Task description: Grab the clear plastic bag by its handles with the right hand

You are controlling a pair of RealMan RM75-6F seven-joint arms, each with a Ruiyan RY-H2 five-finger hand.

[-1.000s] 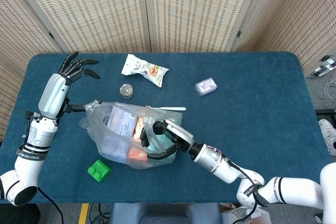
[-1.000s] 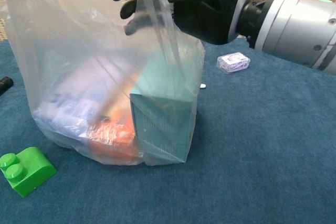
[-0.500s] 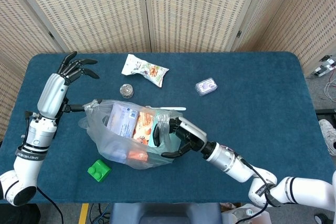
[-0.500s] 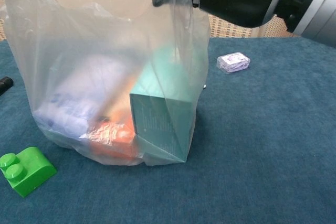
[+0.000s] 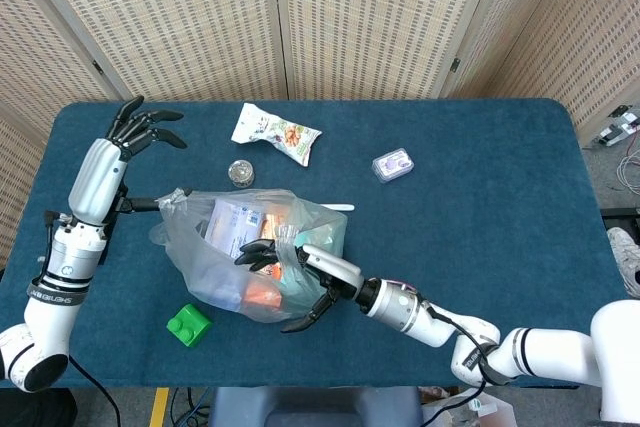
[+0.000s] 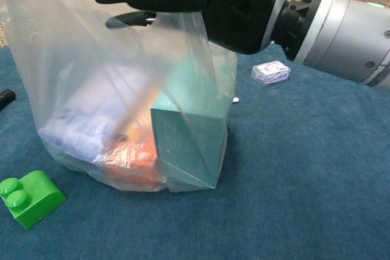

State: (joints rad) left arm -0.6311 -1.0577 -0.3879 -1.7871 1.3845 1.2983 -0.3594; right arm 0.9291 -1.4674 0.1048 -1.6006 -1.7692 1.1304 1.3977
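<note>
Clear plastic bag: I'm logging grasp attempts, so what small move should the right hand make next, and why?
Probably curl the fingers closed around the handle. The right hand lies at the top of the clear plastic bag with its fingers stretched out and spread, and a strip of the bag's plastic rises between them. The bag rests on the table, so nothing looks gripped yet.

green block [image 5: 188, 324] beside bag [image 5: 200, 267], right table [image 5: 500, 207] open

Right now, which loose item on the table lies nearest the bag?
The white utensil, right at the bag's back-right edge; snack packet, small jar and clear case lie farther back.
</note>
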